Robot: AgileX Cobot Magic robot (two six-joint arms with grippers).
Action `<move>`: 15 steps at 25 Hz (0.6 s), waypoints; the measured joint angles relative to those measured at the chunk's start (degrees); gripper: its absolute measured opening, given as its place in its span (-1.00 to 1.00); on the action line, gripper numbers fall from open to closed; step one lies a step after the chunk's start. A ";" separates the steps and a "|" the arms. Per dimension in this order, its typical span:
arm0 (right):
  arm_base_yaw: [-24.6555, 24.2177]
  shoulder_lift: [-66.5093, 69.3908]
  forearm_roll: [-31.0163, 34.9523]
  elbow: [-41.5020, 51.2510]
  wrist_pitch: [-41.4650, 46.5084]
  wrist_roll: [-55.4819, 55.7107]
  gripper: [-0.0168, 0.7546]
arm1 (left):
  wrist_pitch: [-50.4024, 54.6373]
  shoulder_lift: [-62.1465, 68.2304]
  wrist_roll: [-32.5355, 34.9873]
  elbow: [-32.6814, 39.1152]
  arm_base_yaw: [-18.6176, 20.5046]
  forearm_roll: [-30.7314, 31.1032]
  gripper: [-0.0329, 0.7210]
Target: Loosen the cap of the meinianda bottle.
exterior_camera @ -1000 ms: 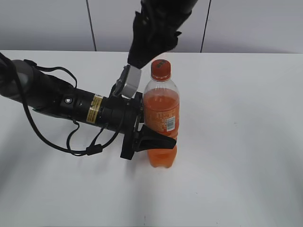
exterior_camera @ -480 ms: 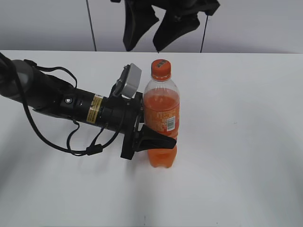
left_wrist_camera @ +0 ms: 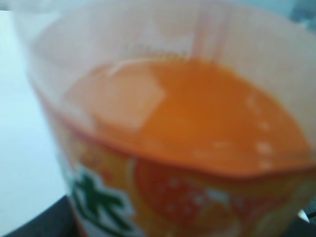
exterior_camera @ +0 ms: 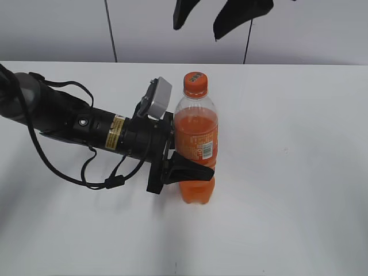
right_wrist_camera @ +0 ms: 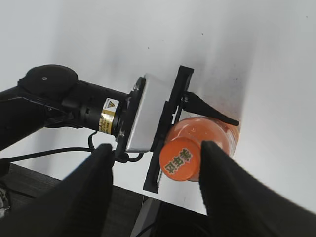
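At centre frame, on the white surface, the meinianda bottle stands upright, clear plastic nearly full of orange drink, its label showing a white barcode patch. Clamped around its waisted lower body is the left pincer, steadying it. Higher, the orange ribbed cap sits untouched. At the upper edge, the right pincer hangs open and empty; it likely must descend onto the cap and twist.
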 joint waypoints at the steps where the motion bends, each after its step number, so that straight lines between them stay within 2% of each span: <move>1: 0.00 0.00 0.08 0.65 0.00 0.25 0.13 | 0.00 0.00 0.00 0.00 0.00 0.00 0.18; 7: 0.00 0.00 -0.76 5.00 0.00 2.27 0.14 | 0.00 0.00 0.00 0.00 0.00 -0.06 0.18; 15: 0.00 2.42 0.61 5.15 0.00 2.87 0.14 | 0.00 0.00 0.00 0.00 0.00 -0.13 0.18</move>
